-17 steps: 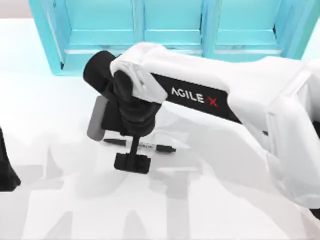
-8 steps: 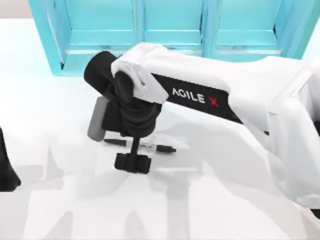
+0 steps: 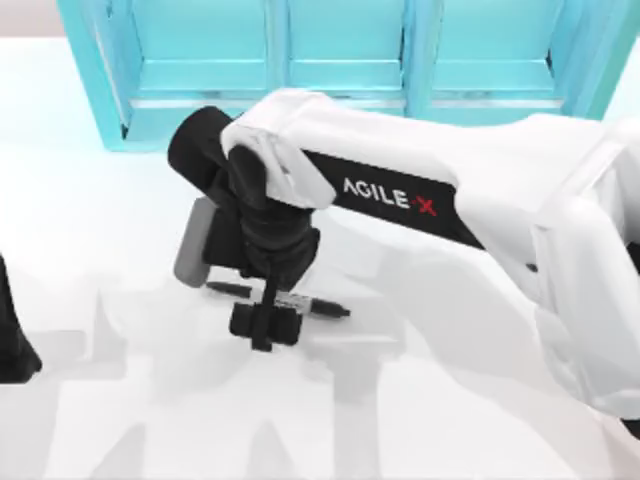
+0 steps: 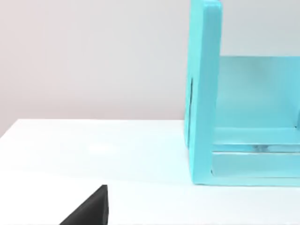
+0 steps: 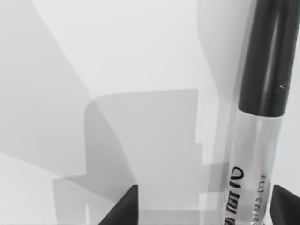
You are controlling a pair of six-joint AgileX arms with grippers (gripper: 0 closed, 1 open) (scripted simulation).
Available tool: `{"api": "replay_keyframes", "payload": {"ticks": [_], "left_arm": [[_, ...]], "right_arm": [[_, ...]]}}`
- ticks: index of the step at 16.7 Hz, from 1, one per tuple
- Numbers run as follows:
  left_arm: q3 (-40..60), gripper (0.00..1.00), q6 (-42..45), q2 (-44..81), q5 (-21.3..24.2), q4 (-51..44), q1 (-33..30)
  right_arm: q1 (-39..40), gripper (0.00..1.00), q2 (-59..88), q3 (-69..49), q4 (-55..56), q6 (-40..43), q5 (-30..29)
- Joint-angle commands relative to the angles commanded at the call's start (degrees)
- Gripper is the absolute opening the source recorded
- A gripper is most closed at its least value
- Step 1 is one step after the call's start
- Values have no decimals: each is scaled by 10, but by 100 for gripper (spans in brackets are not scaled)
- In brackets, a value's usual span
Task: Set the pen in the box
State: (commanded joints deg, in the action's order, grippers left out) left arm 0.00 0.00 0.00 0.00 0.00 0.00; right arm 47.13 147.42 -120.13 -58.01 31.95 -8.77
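The pen lies flat on the white worktop, out in its middle stretch and well in front of the turquoise shelf unit that stands along the far edge. Its long axis runs roughly parallel to that far edge, a touch slanted, with the thin tip aimed toward the worktop's left edge and the blunt black end toward the right.

My right gripper sits straight over the pen's pale middle band, wrist pitched steeply down, the long white forearm reaching in from the right edge. In the right wrist view the pen lies between two dark fingertips set apart on either side of it, so I read the jaws as spread and not clamped.

My left arm is parked at the left edge; I cannot tell how its gripper stands.
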Motion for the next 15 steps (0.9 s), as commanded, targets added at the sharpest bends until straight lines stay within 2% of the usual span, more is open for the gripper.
{"api": "replay_keyframes", "payload": {"ticks": [8,9,12,15], "left_arm": [[0,100,0,0,0,0,0],[0,100,0,0,0,0,0],[0,100,0,0,0,0,0],[0,100,0,0,0,0,0]], "right_arm": [[0,0,0,0,0,0,0],[9,0,-44,7,-26,-24,30],[11,0,-41,-16,-49,-22,29],[10,0,-34,-93,-120,-22,27]]}}
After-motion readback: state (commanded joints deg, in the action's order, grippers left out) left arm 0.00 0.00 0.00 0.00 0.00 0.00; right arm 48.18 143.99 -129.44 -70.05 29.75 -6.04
